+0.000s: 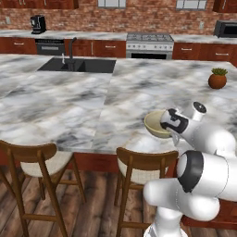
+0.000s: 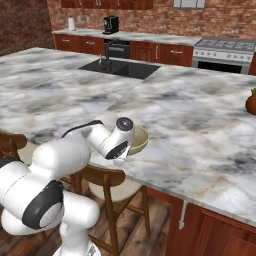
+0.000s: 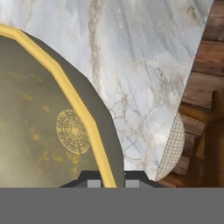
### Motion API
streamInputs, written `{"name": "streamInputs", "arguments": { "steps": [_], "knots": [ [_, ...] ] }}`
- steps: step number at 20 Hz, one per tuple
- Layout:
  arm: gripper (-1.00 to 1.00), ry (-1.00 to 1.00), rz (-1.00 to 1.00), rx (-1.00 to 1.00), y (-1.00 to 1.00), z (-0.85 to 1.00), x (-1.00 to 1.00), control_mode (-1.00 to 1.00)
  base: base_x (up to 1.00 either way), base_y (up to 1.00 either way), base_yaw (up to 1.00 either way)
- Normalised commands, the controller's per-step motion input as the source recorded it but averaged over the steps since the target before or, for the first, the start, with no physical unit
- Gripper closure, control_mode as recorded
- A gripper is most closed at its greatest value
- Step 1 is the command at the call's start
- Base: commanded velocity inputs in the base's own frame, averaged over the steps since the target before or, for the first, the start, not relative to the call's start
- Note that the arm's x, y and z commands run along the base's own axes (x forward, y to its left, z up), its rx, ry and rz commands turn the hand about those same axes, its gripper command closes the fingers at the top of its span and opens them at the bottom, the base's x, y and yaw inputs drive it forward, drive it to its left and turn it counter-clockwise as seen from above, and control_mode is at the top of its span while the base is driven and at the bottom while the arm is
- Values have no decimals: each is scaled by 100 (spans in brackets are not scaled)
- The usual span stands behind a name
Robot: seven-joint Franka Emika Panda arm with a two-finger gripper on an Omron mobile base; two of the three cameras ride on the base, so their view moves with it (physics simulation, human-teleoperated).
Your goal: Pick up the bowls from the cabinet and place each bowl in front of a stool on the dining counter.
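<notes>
the pincer (image 3: pixel 109 178) is clamped narrow on the rim of the tan bowl (image 1: pixel 156 124), one dark tip each side of the yellowish edge in the hand view. the bowl sits near the front edge of the marble desk (image 1: pixel 69 102), above a wooden stool (image 1: pixel 141 164); whether it touches the top or hangs just over it is hard to make out (the wrist covers its near side). a potted plant (image 1: pixel 217 79) stands well apart, and the black sink (image 1: pixel 77 65) lies at the far side.
</notes>
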Motion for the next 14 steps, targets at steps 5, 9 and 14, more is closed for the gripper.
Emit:
{"name": "streamInputs", "arguments": {
  "steps": [5,9,14],
  "knots": [
    [100,0,0,0,-2,-10,42,-100,0,0,0],
    [100,0,0,0,0,-31,32,-100,0,0,0],
    [100,1,0,0,0,-32,25,-100,0,0,0]
  ]
}}
